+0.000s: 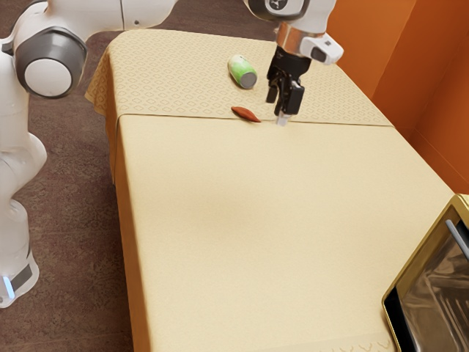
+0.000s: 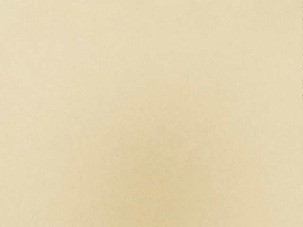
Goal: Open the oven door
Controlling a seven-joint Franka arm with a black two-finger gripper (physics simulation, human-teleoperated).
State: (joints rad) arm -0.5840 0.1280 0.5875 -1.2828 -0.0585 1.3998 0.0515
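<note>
By the edge of the table [image 1: 220,220], the oven door [image 1: 438,297] is being judged rigid, its handle [image 1: 457,237] best gripped midway; the gripper's [image 1: 283,113] opening and hold cannot be told.

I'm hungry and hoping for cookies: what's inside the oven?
Through the oven door's glass I see pale lines, perhaps a rack. Its gold frame covers the edges, and the picture cuts off the rest.

On the counter [image 1: 220,220], a can [image 1: 239,70] lies at 12 o'clock; the end effector [image 1: 279,110] is at 1, an oven [image 1: 434,301] at 4.
</note>
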